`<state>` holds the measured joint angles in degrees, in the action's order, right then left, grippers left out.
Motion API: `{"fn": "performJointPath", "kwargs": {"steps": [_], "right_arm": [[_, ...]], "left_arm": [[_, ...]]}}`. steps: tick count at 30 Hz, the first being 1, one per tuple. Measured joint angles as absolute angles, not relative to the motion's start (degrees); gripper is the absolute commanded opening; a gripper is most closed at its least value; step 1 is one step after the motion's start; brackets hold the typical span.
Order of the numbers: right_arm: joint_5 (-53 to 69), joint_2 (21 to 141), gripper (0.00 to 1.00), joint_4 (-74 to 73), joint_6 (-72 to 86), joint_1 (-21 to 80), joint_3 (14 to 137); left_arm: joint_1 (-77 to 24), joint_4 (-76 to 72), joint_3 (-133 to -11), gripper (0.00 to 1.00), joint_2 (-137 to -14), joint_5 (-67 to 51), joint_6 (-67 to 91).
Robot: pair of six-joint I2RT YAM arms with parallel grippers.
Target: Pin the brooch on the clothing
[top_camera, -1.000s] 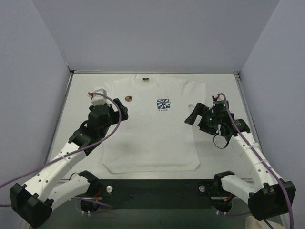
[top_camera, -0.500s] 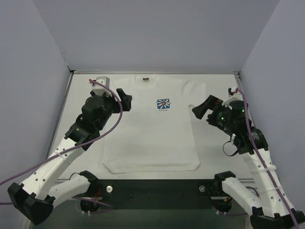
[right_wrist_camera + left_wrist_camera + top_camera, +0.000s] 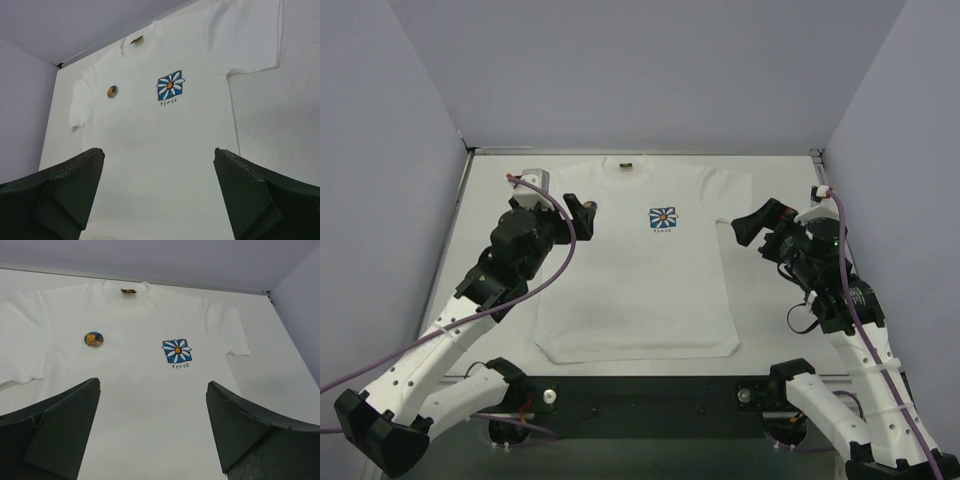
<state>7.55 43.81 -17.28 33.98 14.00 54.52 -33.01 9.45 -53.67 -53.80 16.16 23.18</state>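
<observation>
We see the brooch [image 3: 93, 339] resting on the shirt [image 3: 150, 385] in the left wrist view's upper left (beside the flower print [image 3: 176, 350]), while the left gripper [image 3: 582, 213] and right gripper [image 3: 750, 225] gape apart, holding nothing.

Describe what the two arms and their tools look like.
The left arm and right arm have white lower links and black wrist sections, on a black base rail. A purple cable runs along each. The left tool and right tool are black, each with two broad wedge-shaped fingers, matte in the wrist views. A small white block tops each wrist.
</observation>
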Motion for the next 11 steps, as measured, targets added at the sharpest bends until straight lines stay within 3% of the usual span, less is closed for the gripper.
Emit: {"fn": "performJointPath", "kwargs": {"steps": [11], "right_arm": [[-1.2, 38.7, 1.0, -2.3, 26.7, 14.0, 40.4]], "left_arm": [[-33.0, 8.3, -50.3, 0.97, -51.7, 16.0, 20.6]]}}
